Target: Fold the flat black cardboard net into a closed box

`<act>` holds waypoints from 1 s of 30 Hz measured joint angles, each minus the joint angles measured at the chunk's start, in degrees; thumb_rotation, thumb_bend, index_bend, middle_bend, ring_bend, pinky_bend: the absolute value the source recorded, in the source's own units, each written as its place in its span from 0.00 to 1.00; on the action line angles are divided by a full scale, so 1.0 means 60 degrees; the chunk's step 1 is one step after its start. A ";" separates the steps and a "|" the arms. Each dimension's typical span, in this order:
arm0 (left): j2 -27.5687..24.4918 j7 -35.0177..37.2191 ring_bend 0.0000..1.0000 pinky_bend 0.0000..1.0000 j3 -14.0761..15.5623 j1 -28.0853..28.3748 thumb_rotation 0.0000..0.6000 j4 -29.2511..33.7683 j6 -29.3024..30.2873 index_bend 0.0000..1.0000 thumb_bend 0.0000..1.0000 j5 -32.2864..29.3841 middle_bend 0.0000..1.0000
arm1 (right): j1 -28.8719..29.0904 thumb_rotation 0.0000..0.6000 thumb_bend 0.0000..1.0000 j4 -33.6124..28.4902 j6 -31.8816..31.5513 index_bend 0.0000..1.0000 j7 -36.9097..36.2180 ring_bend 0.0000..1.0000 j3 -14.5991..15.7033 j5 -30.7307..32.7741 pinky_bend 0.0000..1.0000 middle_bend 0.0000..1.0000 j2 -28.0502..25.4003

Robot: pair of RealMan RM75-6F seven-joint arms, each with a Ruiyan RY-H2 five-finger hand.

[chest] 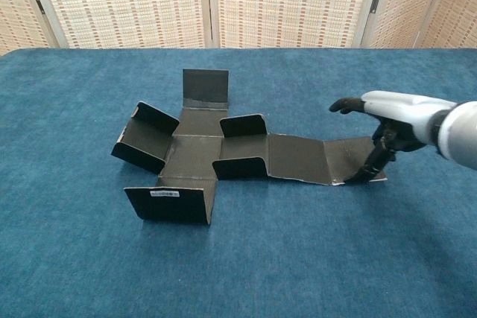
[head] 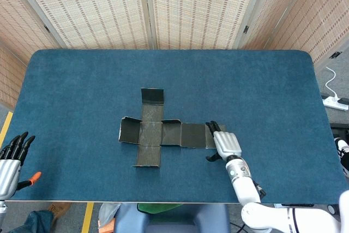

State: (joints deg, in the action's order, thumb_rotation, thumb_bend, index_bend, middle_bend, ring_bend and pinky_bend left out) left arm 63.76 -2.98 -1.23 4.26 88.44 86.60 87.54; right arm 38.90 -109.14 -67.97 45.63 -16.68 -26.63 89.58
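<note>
Folding barely begun: cardboard net (head: 163,133) spread on tabletop (head: 262,80) | right hand (chest: 395,121) fingers apart over end panel, nothing gripped | left hand (head: 11,159) parked, fingers extended, empty.

This looks like a robot test room or lab rather than a home. A table (head: 262,80) covered in blue felt fills the middle of both views. Woven folding screens (head: 191,4) close off the top of the frame like a backdrop. Yellow floor tape (head: 87,216) shows at the lower left, and a white power strip (head: 334,102) lies on the floor at the right edge.
</note>
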 measured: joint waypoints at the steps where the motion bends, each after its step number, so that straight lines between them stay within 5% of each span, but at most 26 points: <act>1: 0.0003 0.0033 0.02 0.18 0.0007 0.0002 1.00 -0.0023 -0.0010 0.05 0.20 0.0008 0.00 | 0.0237 1.00 0.12 0.0149 -0.0024 0.00 0.0177 0.75 -0.0106 0.0301 1.00 0.00 0.0159; 14: 0.0039 0.0443 0.02 0.17 0.0110 0.0018 1.00 -0.0279 -0.0287 0.05 0.20 -0.0069 0.00 | 0.2758 1.00 0.13 0.2823 -0.0183 0.00 0.1920 0.75 -0.0971 0.3319 1.00 0.00 0.2091; 30: 0.0053 0.0705 0.02 0.17 0.0131 0.0044 1.00 -0.0500 -0.0529 0.04 0.20 -0.0207 0.00 | 0.3599 1.00 0.13 0.4284 0.0050 0.00 0.2428 0.75 -0.1169 0.4182 1.00 0.00 0.2890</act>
State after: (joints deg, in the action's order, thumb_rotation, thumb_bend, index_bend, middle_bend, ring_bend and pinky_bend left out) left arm 64.07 1.25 -0.45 4.52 85.44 83.42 86.29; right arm 60.49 -83.43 -67.67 60.19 -23.70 -1.54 106.91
